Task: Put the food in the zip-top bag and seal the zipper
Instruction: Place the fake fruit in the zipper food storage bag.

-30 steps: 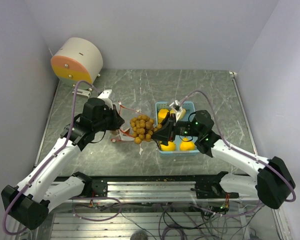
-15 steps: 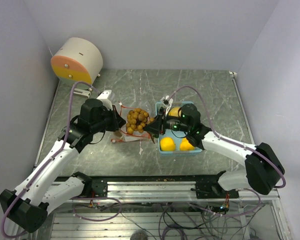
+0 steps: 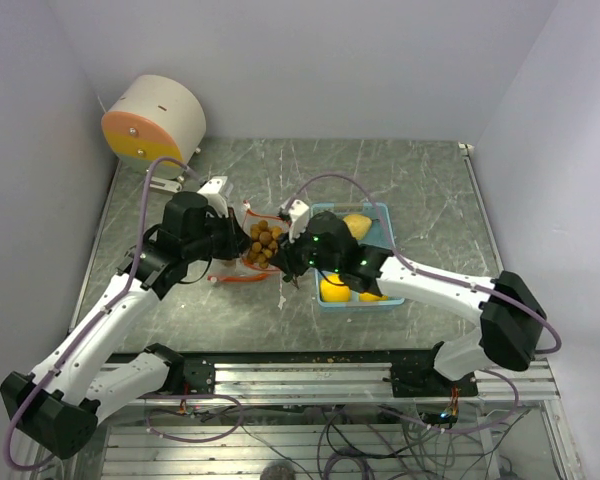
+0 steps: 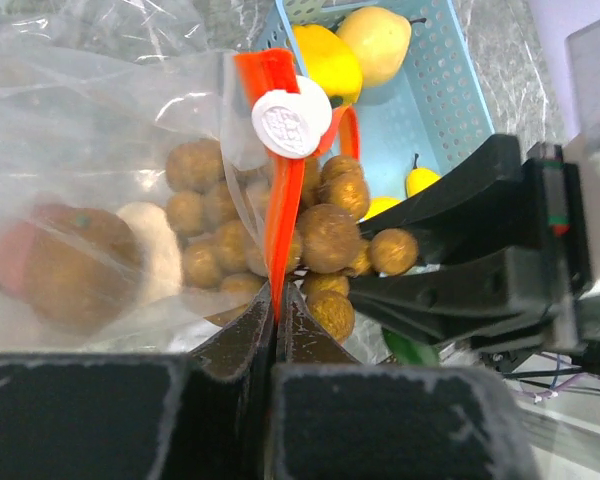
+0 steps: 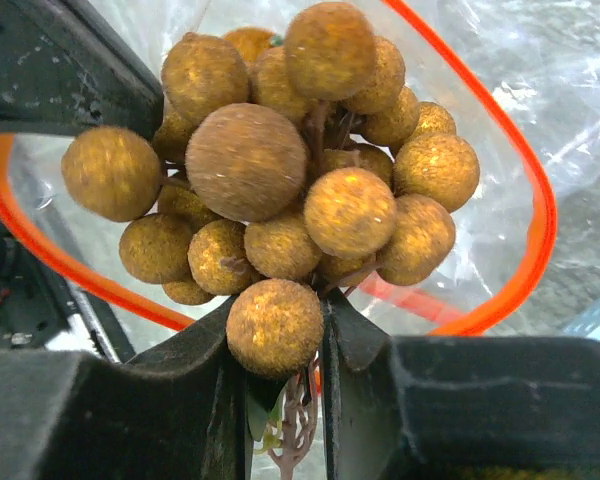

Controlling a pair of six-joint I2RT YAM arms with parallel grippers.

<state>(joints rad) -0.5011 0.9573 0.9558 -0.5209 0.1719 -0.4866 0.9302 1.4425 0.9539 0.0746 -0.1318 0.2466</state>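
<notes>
The cluster of small brown balls [image 5: 300, 180] now hangs in the orange mouth of the zip-top bag [image 4: 90, 120]; a second ago it was nearer to the light blue tray [image 3: 385, 214]. The right gripper [image 5: 275, 330] pinches its lower end. The left gripper [image 4: 277, 322] is pressed together on the bag's rim and holds it open. I judge that letting go comes next. The yellow fruits [image 3: 335, 290] wait in the tray.

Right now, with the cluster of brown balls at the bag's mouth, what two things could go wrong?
1. The right gripper pinches the cluster of brown balls only at its stem end, so balls might break off and fall outside the zip-top bag.
2. The cluster nearly fills the orange zipper rim. Catching there could tug the rim out of the left gripper, which pinches only a thin strip.
</notes>
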